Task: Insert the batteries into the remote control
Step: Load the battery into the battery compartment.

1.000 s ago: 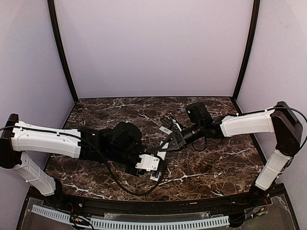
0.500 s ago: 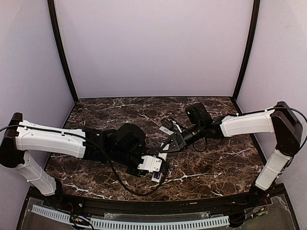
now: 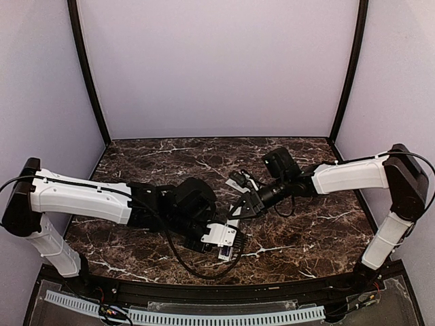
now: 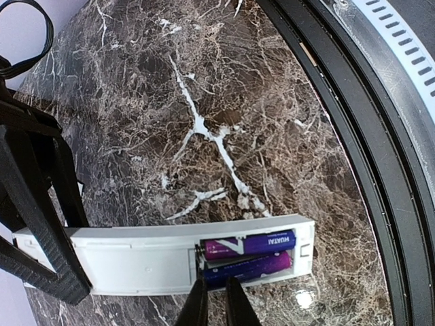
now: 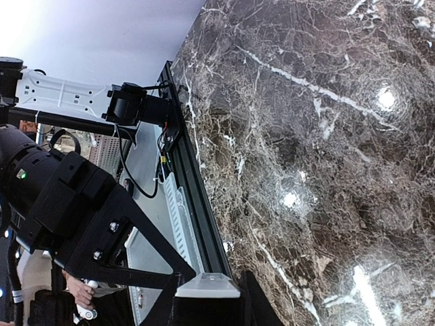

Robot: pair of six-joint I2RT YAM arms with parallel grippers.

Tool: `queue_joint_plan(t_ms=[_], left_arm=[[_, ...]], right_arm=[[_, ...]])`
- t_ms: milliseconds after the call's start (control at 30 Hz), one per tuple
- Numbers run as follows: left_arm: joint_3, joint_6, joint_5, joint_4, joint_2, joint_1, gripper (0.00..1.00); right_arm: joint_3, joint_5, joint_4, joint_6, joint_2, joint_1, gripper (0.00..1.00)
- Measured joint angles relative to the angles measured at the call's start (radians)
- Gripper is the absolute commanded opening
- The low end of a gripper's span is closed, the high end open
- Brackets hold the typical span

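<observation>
The white remote control (image 4: 129, 257) lies face down across the left wrist view with its battery bay open. Two purple batteries sit in the bay, the upper one (image 4: 250, 243) flat and the lower one (image 4: 253, 267) slightly askew. My left gripper (image 4: 216, 297) is slightly open, and its tips touch the near edge of the remote at the lower battery's left end. My right gripper (image 5: 207, 305) is shut on the remote's other end (image 5: 207, 285); one of its black fingers (image 4: 41, 224) shows at the left. In the top view the remote (image 3: 232, 220) hangs between both grippers above the table.
The dark marble table (image 3: 299, 231) lies under the arms. Its black front rim (image 4: 367, 156) and a white slotted cable rail (image 3: 204, 316) run along the near edge. Lilac walls close off the back and sides.
My left arm has edged right and a little lower, keeping its gripper at the battery end of the remote. The right arm has barely moved.
</observation>
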Motion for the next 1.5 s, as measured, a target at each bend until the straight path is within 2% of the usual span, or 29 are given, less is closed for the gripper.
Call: queue_joint_plan(t_ms=[433,767,1067,1167,1233,1300,1333,1367,1400,1467,1500], left_arm=[[0.039,-0.005,-0.051,-0.017,0.053,-0.027,0.07],[0.048,-0.019,-0.150,-0.017,0.079,-0.043,0.07],[0.048,-0.084,-0.224,-0.016,0.083,-0.045,0.09],[0.044,-0.118,-0.227,-0.016,0.072,-0.035,0.12],[0.033,-0.142,-0.228,-0.015,0.054,-0.016,0.17],[0.019,-0.171,-0.222,-0.008,0.022,0.010,0.29],[0.010,-0.187,-0.219,-0.002,-0.003,0.027,0.40],[-0.002,-0.212,-0.211,0.010,-0.037,0.048,0.46],[-0.013,-0.227,-0.204,0.024,-0.069,0.065,0.57],[-0.037,-0.278,-0.175,0.063,-0.149,0.102,0.73],[-0.045,-0.294,-0.162,0.078,-0.179,0.116,0.76]], right_arm=[[-0.002,0.036,-0.032,0.002,-0.005,0.000,0.00],[-0.037,0.045,0.023,0.050,-0.013,-0.021,0.00],[-0.081,0.042,0.082,0.069,-0.032,-0.036,0.00],[-0.095,0.023,0.086,0.071,-0.054,-0.046,0.00],[-0.099,0.003,0.102,0.070,-0.080,-0.048,0.00],[-0.103,-0.010,0.117,0.061,-0.114,-0.053,0.00],[-0.105,-0.011,0.122,0.054,-0.129,-0.055,0.00],[-0.108,-0.012,0.129,0.048,-0.144,-0.057,0.00],[-0.113,-0.012,0.133,0.042,-0.159,-0.060,0.00],[-0.126,-0.008,0.135,0.024,-0.188,-0.071,0.00],[-0.130,-0.006,0.135,0.016,-0.201,-0.076,0.00]])
